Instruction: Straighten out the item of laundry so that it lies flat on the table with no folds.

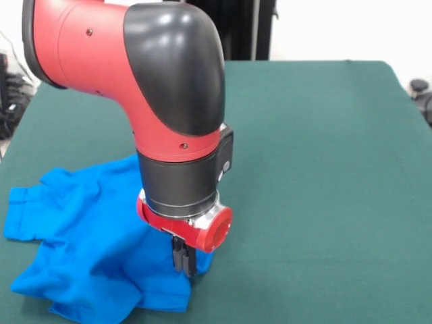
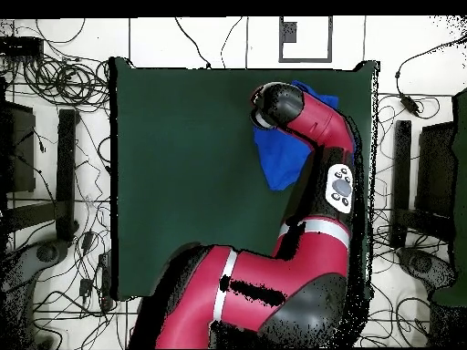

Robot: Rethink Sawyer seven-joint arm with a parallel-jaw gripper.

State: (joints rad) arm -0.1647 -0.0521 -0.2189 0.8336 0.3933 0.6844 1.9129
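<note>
Green felt surface (image 1: 324, 169) carries the blue T-shirt (image 1: 88, 250), crumpled and folded directly beneath and to one side of my fingers (image 1: 183, 260). Fingers look pinched together on the shirt's edge fabric. Flattening barely begun; every fold remains.

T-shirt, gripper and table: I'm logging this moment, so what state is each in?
T-shirt: crumpled, folded over itself, not flat, near the table edge.
Gripper: lowered onto the shirt's edge, fingers close together; whether it pinches cloth cannot be told.
Table: green top, shirt lying on it.
</note>
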